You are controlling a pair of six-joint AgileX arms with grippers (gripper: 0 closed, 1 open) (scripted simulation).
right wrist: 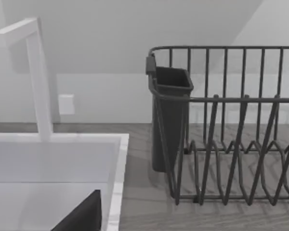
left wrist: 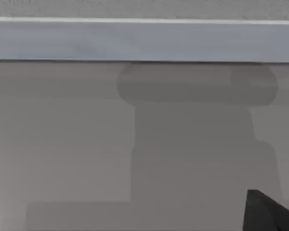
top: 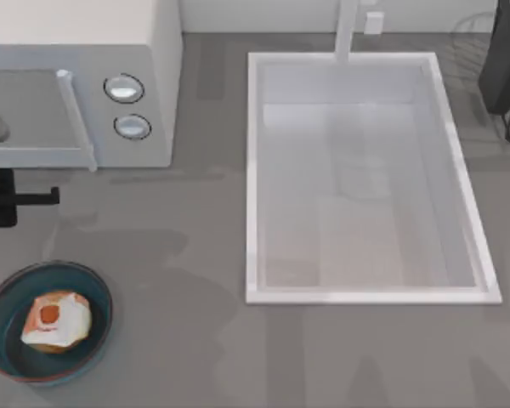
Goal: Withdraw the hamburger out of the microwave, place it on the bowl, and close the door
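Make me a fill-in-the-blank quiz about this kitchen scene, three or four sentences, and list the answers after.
1. The hamburger lies in the ____.
2. The microwave has ____ round knobs on its side panel.
3. The left hand is at the table's left edge, just in front of the microwave's ____.
4. In the right wrist view, a dark dish rack stands beside the white ____.

Missing words: bowl; two; door; sink
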